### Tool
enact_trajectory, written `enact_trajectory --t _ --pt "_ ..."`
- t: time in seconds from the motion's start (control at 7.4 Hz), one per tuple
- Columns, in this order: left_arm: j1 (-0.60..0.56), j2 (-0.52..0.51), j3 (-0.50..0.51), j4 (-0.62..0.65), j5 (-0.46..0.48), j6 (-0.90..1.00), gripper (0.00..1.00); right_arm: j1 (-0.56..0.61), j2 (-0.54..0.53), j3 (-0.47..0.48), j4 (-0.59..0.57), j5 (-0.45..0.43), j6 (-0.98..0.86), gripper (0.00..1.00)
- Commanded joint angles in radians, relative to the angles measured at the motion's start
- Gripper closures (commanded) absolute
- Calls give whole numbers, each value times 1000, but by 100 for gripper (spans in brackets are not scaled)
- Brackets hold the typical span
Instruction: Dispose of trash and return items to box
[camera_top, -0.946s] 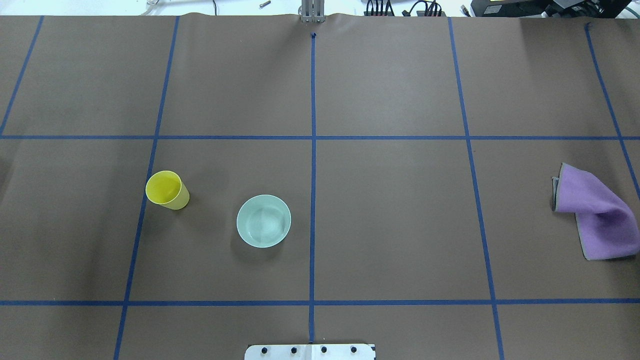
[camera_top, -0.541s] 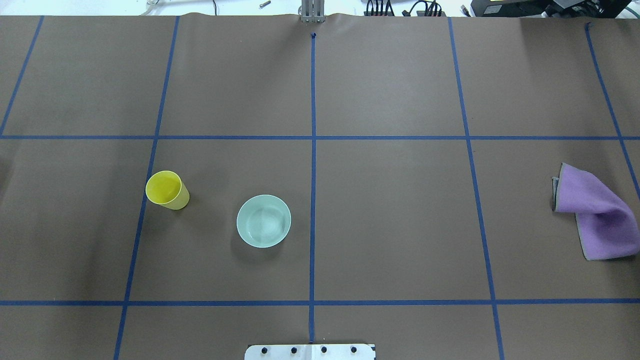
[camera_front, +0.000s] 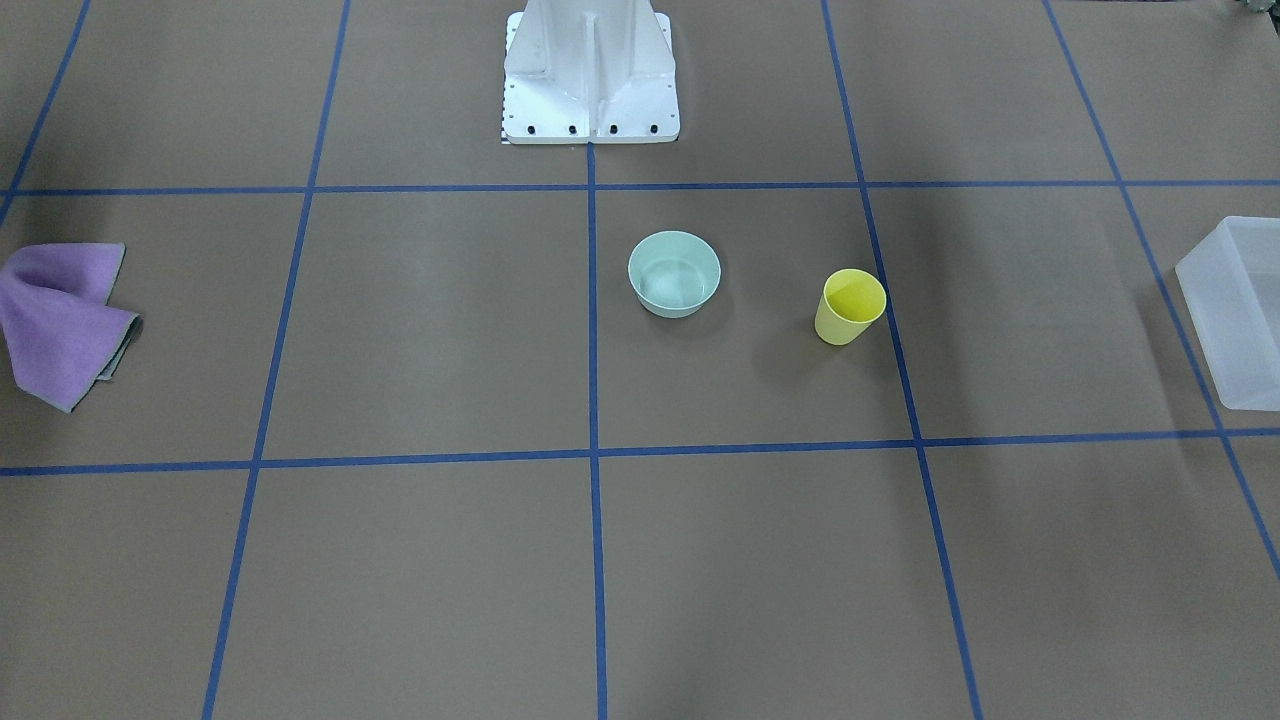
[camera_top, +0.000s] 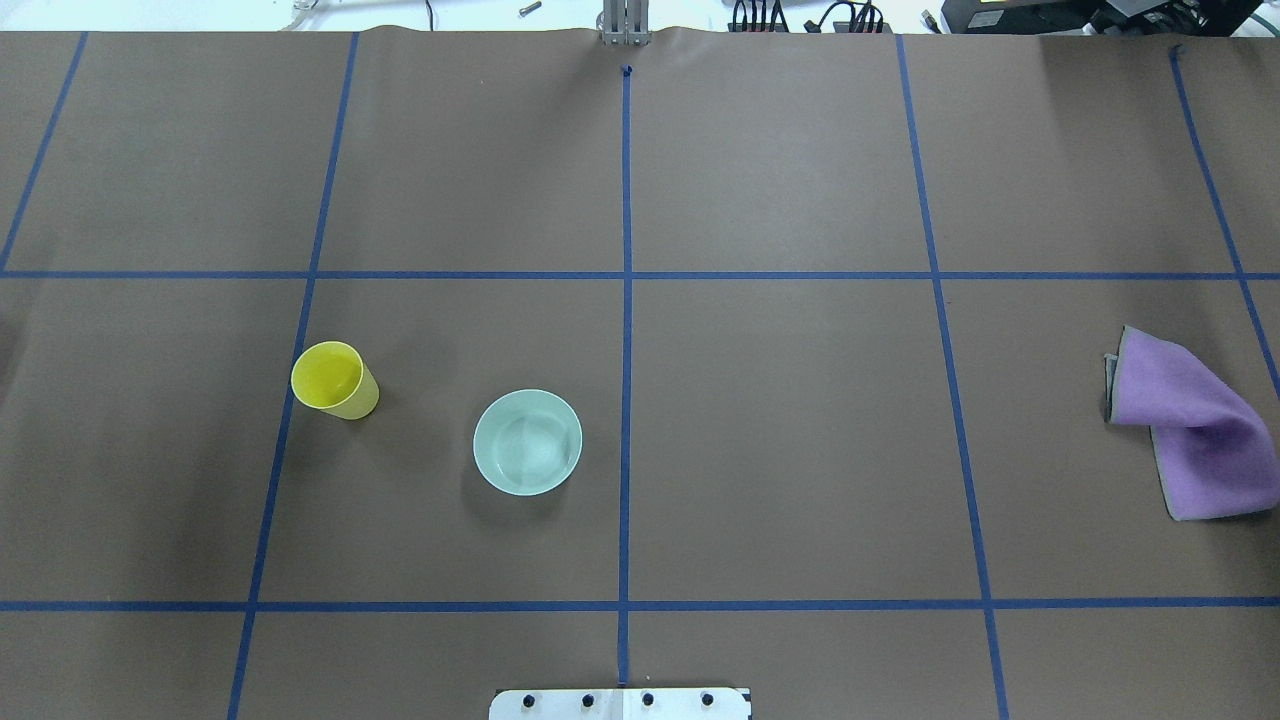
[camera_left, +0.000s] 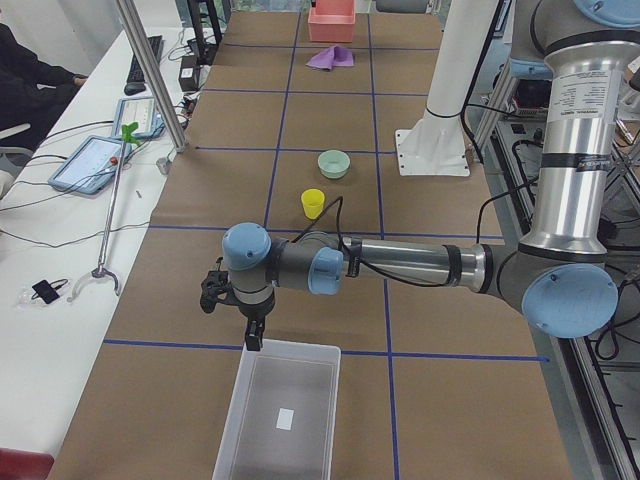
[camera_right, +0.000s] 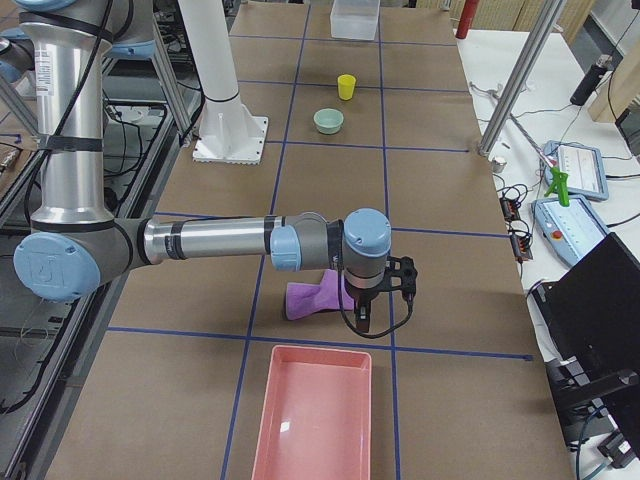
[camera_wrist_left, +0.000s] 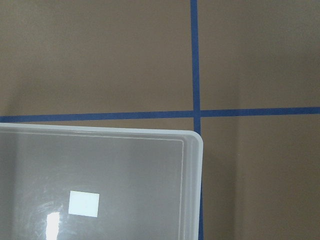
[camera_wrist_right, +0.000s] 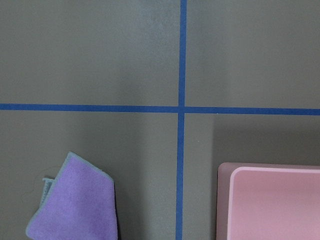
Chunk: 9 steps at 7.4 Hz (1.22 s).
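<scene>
A yellow cup (camera_top: 335, 380) stands upright left of centre, and a mint-green bowl (camera_top: 527, 442) sits to its right, both apart on the brown table. The translucent box (camera_left: 290, 347) lies at the table's left end; its corner (camera_wrist_left: 194, 145) fills the left wrist view. My left gripper (camera_left: 252, 336) hangs just over the box's far rim, and I cannot tell whether it is open or shut. My right gripper (camera_right: 365, 318) hovers at the opposite end beside a purple cloth (camera_right: 315, 297); its state is also unclear. No trash shows in any view.
A pink tray (camera_right: 262, 440) lies at the table's right end, close to the purple cloth (camera_top: 1190, 430). The robot's white base (camera_front: 590, 70) stands at the near middle edge. Blue tape lines grid the brown surface.
</scene>
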Motion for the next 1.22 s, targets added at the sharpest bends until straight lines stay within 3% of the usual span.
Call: enact_trajectory --t 0.0,0.54,0.81,1.08 --pt "16 -55 -21 -3 -25 -173 1 -2 -7 2 5 -2 -1 0" --pt "298 -89 -243 -38 -19 -652 1 -8 -7 2 -5 11 6 0" --pt "420 -82 -254 -216 -16 -845 1 -14 -7 -3 -9 13 6 0" --pt "554 -77 -254 -295 92 -1014 1 -17 -7 -1 -9 33 6 0"
